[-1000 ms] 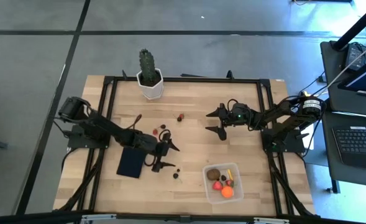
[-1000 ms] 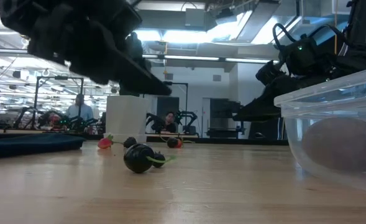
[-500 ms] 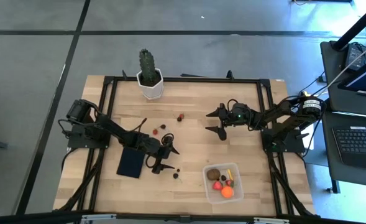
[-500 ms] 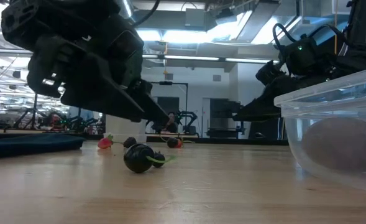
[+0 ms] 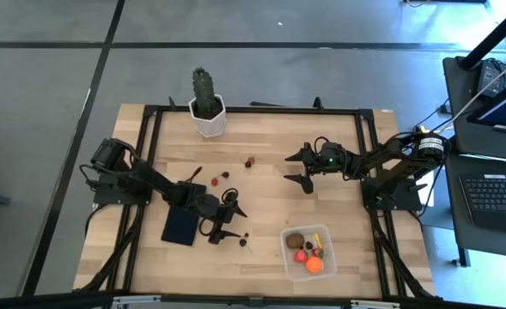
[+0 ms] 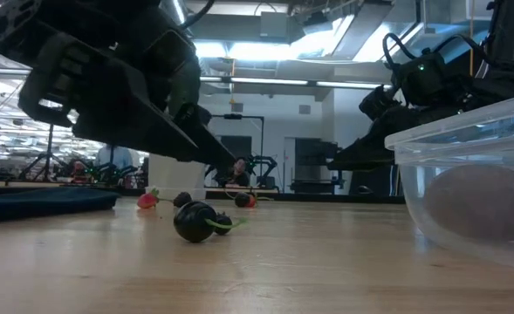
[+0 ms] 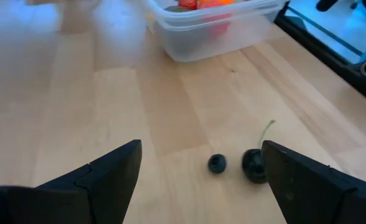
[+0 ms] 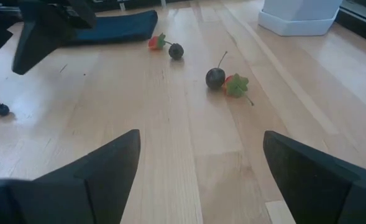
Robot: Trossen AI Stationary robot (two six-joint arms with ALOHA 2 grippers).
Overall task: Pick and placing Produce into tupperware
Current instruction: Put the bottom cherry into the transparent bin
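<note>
1. Wooden table (image 5: 261, 184) in a black frame on a grey floor, with a cactus in a white pot (image 5: 207, 107) at its far edge and a flat dark navy rectangle (image 5: 182, 225) near the left arm.
2. At the near right, the tupperware (image 5: 308, 251) already holds an orange ball, red pieces, a brown piece and a thin yellow one.
3. Loose produce remains: two dark berries (image 7: 235, 165) lying close together (one with a green stem), and further pieces (image 8: 195, 59) toward the table's middle.
4. Hovering low with nothing between its wide-apart fingers, the left gripper (image 5: 228, 221) has the berry pair just ahead of its tips, offset toward one finger, on the tupperware's side.
5. Over the middle right, the right gripper (image 5: 302, 167) hangs spread and empty, well apart from that pair.
6. My judgement: the left arm is nearer, and needs a short forward reach and a slight sideways correction.
</note>
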